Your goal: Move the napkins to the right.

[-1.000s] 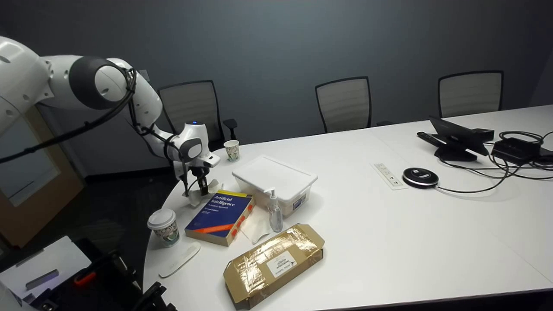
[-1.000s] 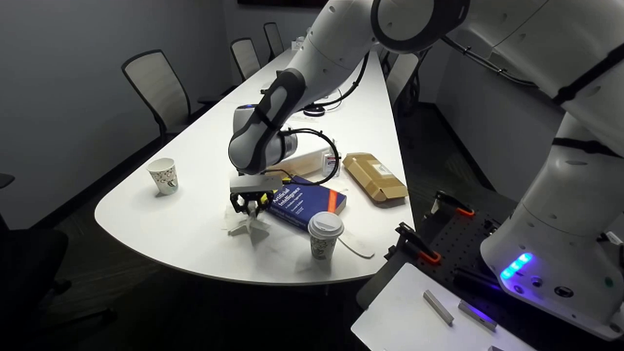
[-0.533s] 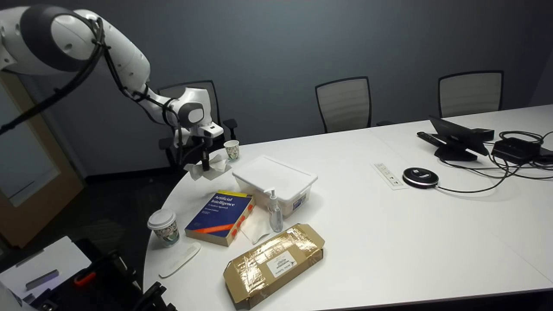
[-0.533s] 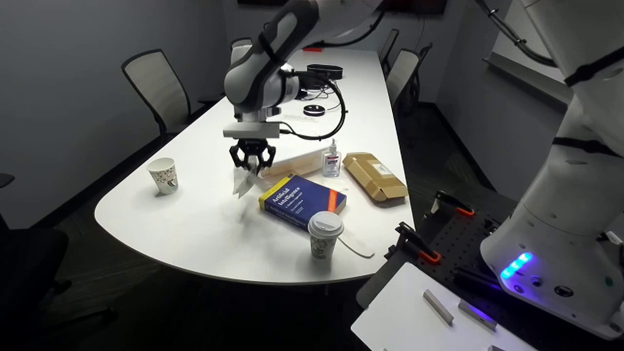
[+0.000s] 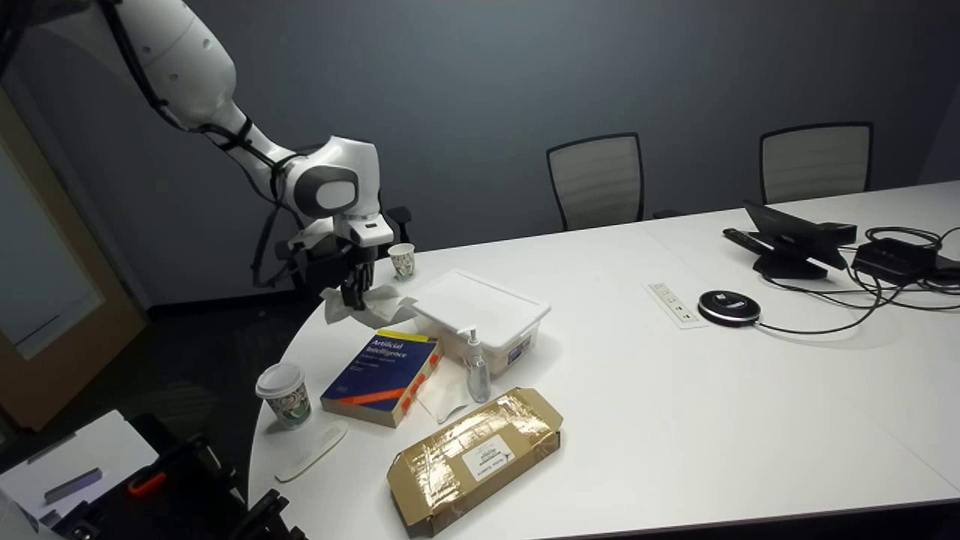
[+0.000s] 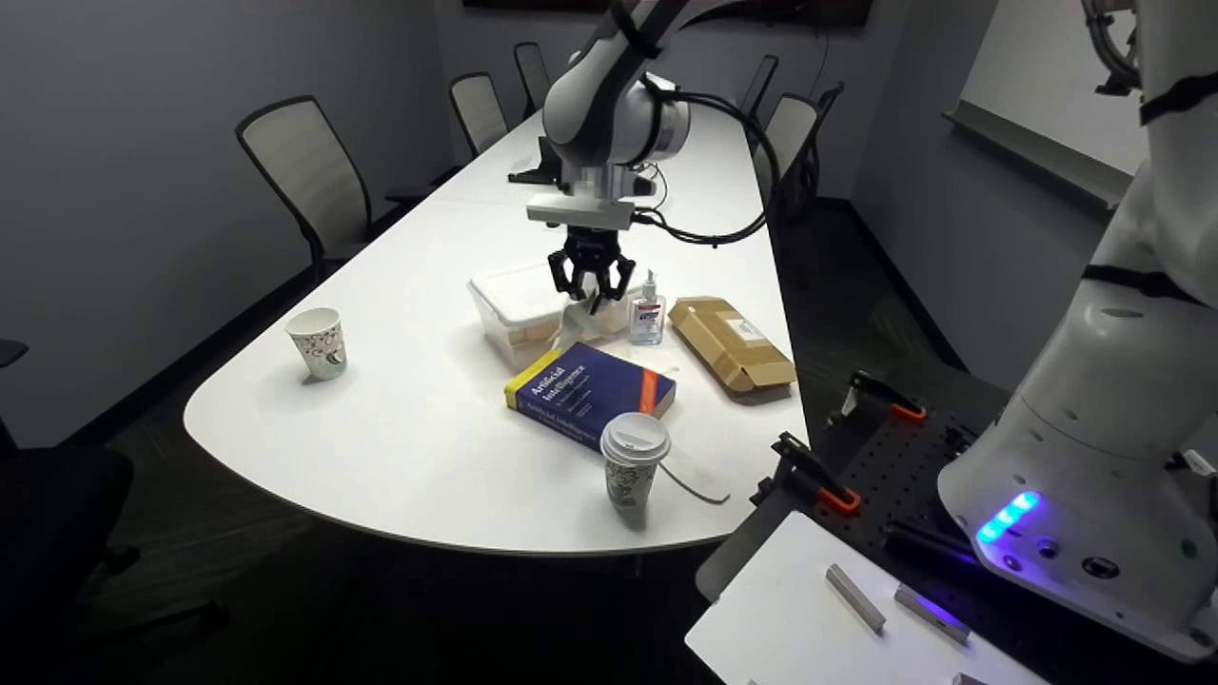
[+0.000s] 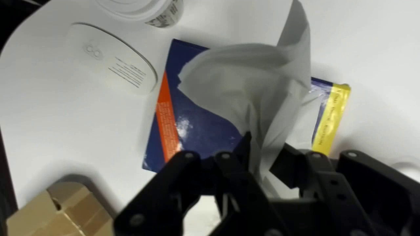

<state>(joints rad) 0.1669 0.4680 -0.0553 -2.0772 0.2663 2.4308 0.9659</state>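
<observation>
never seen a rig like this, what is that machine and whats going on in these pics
The machine is a robot arm ending in a two-fingered gripper. Two views look on from outside; the third is taken from the arm's wrist, looking down past the gripper. On the white table are a book, a lidded cup, an open cup, a lidded tub, a pump bottle and a cardboard box, among other things. The gripper pinches a white napkin.

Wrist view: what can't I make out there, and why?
In the wrist view:
Book: much hidden by the napkin and fingers.
Cup: cut off by the top edge.
Box: cut off by the bottom edge.
White piece: lettering too small and blurred to read.
</observation>
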